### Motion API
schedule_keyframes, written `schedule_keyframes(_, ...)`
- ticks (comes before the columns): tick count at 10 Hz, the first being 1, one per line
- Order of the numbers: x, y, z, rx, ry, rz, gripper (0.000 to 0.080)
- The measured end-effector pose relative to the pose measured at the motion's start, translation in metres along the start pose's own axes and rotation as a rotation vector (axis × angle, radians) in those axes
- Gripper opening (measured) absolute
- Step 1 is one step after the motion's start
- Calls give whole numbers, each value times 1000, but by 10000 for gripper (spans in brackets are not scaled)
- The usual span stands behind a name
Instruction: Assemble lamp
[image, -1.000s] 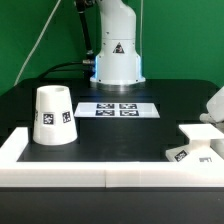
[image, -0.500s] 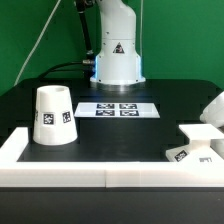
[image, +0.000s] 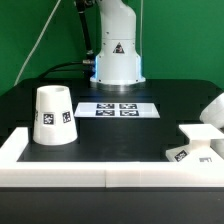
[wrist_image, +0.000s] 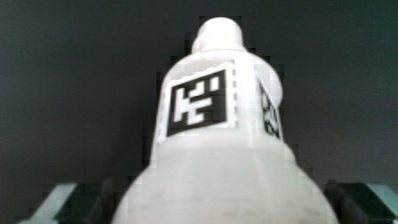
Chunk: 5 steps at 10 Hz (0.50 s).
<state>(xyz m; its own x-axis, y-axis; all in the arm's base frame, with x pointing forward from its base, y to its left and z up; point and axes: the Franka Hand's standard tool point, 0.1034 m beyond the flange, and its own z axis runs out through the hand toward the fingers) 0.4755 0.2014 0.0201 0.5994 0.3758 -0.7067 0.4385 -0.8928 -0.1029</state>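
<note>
In the wrist view the bulb (wrist_image: 217, 130) fills most of the frame, a white rounded body narrowing to a slim tip, with a black-and-white square tag on its facing side and part of a second tag on its flank. Its wide end sits between the dark fingers (wrist_image: 54, 200) of the hand (wrist_image: 210, 205), which flank it closely on both sides. The hand looks to be grasping the bulb, though the contact itself lies at the frame's edge. Behind the bulb there is only the dark table surface. In the exterior view the black table (image: 120, 135) carries the shade (image: 52, 115) at the exterior view's left, in the lower half of the frame. It stands upright with its narrow end up and a tag facing the camera. The base (image: 196, 148) lies at the lower right, raised and angular, with a tag on its near corner, and it rests against the low white wall (image: 100, 172) that borders the front and left of the table. The marker board (image: 118, 109) lies flat at mid-frame, just in front of the white robot pedestal (image: 118, 50) with its triangle sign. A rounded white shape (image: 214, 108) is cut off by the right edge above the base, and what it is cannot be told.
</note>
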Motion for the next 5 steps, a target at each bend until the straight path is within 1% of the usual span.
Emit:
schedule_keyframes(2,0,1,0,1,1,-2,576)
schedule_keyframes(3,-5,4,-4,6,-7,-10,576)
schedule_keyframes(5,-28,14,-22,23,-37,-15,577)
